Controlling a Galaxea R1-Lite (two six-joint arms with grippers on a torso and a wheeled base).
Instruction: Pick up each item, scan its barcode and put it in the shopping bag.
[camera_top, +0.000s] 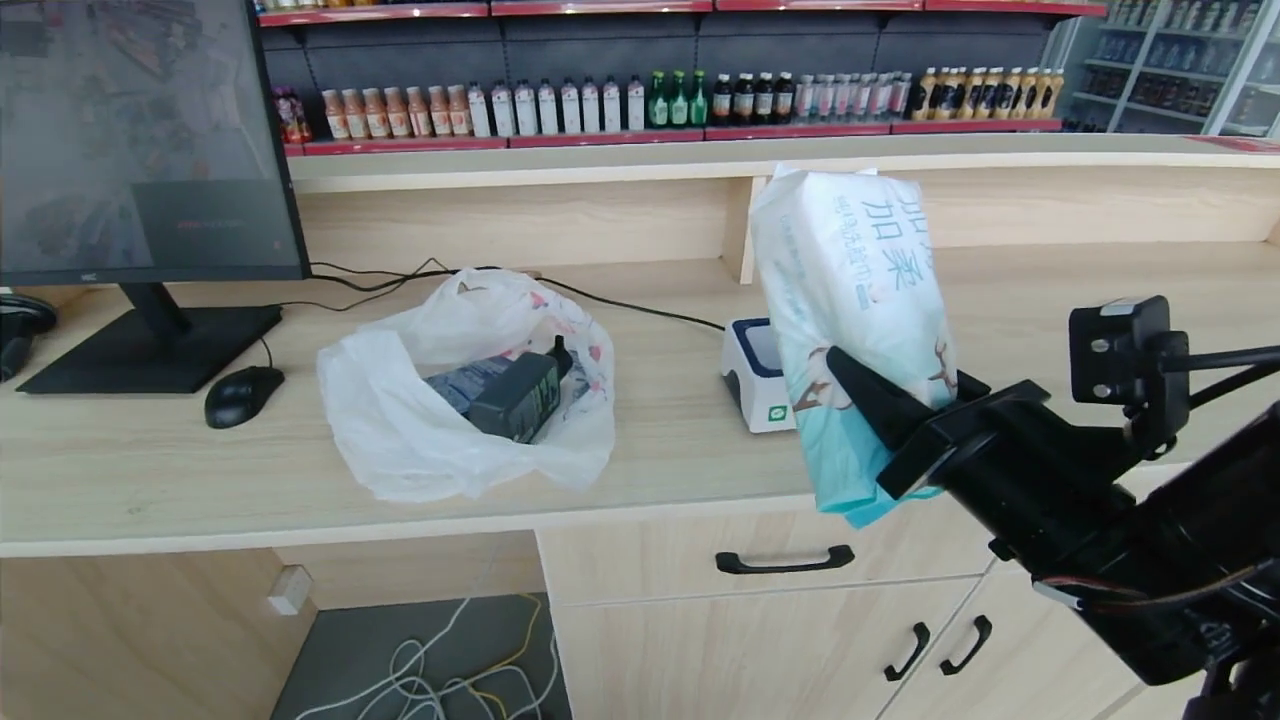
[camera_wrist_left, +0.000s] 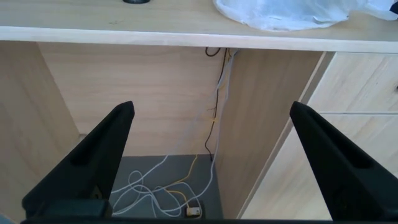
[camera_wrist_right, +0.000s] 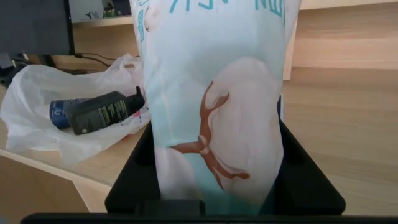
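My right gripper (camera_top: 880, 400) is shut on a tall white and teal soft pack (camera_top: 850, 300) and holds it upright in the air, above the counter's front edge. The pack (camera_wrist_right: 214, 118) stands just in front of the white barcode scanner (camera_top: 752, 375) and hides part of it. The translucent shopping bag (camera_top: 460, 390) lies open on the counter to the left; inside are a dark bottle (camera_top: 515, 400) and a bluish item (camera_top: 455, 385). The bag (camera_wrist_right: 56, 112) and bottle (camera_wrist_right: 102, 112) also show behind the pack. My left gripper (camera_wrist_left: 211, 168) is held open in front of the counter, by the open knee space.
A monitor (camera_top: 140, 140) on its stand and a black mouse (camera_top: 243, 395) sit at the counter's left. Black cables (camera_top: 620, 300) run along the back. Drawers with black handles (camera_top: 785, 562) are below. Loose wires (camera_wrist_left: 168, 186) lie on the floor under the counter. Bottle shelves (camera_top: 680, 100) line the back.
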